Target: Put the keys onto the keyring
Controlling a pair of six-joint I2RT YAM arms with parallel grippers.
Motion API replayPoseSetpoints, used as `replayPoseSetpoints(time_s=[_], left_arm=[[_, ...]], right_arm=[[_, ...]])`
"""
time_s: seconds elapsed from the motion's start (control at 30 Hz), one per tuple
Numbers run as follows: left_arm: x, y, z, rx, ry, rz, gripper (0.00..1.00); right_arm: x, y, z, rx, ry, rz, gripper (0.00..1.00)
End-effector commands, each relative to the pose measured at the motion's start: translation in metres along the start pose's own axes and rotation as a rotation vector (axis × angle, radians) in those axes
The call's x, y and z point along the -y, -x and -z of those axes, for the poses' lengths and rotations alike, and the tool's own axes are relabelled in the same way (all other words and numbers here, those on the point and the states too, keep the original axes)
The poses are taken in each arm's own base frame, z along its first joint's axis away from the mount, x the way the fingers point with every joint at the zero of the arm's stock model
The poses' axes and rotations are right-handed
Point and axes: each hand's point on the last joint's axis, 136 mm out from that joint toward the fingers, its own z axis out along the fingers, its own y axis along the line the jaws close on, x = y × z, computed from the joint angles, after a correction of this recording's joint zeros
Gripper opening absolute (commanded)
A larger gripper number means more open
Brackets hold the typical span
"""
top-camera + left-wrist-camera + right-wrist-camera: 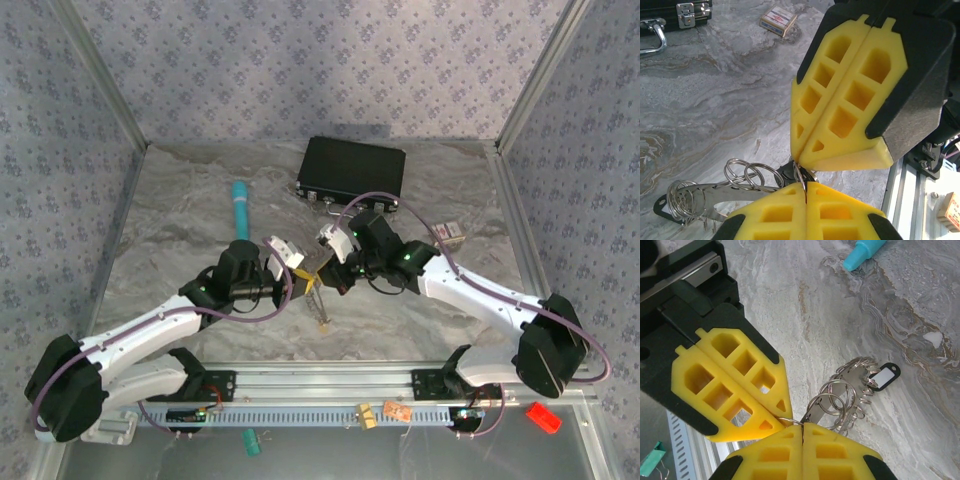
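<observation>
Both arms reached inward over the marbled desk [170, 235], left hand [303, 272] and right hand [336, 270] meeting tip to tip near its centre. The keyring [321, 318] hung pinched between them. A teal pen [240, 208], black case [352, 170] and small box [452, 233] lay farther back.

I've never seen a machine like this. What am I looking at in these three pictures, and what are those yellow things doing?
It's two robot arms bolted to a marbled table. One picture is taken from above; the other two come from cameras on each wrist, so each sees its own yellow claw at the bottom edge. The left claw and right claw meet tip to tip, both pinched shut on a bunch of metal rings carrying a black tag. Lying around: a black case, a teal pen, a small box.
</observation>
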Motion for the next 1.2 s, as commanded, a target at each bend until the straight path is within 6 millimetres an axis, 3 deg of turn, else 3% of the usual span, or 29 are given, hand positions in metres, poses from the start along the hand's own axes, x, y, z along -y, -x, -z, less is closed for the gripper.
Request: replayPoseSetpoints(time_s=[0.0,0.13,0.4,0.7,0.87,0.97,1.17], left_arm=[[0.016,0.022,0.004,0.061,-0.06,-0.037,0.0],[0.015,0.024,0.006,0.085,-0.044,-0.064,0.0],[0.01,0.017,0.004,0.062,0.03,-0.16,0.0],[0.013,0.025,0.007,0.129,0.06,-0.264,0.0],[0.016,0.029,0.013,0.181,0.067,-0.317,0.0],[0.019,0.029,0.016,0.219,0.053,-0.364,0.0],[0.023,0.028,0.016,0.266,0.035,-0.444,0.0]], right_arm=[[0.014,0.016,0.004,0.07,-0.085,-0.044,0.0],[0.021,0.012,0.004,0.068,-0.113,-0.104,0.0],[0.012,0.011,-0.002,0.104,-0.049,-0.23,0.0],[0.018,-0.009,-0.009,0.042,-0.067,-0.266,0.0],[0.024,-0.016,0.0,-0.004,-0.102,-0.25,0.28],[0.018,-0.009,0.014,0.006,-0.078,-0.206,0.41],[0.0,0.017,0.046,0.108,-0.042,0.069,0.44]])
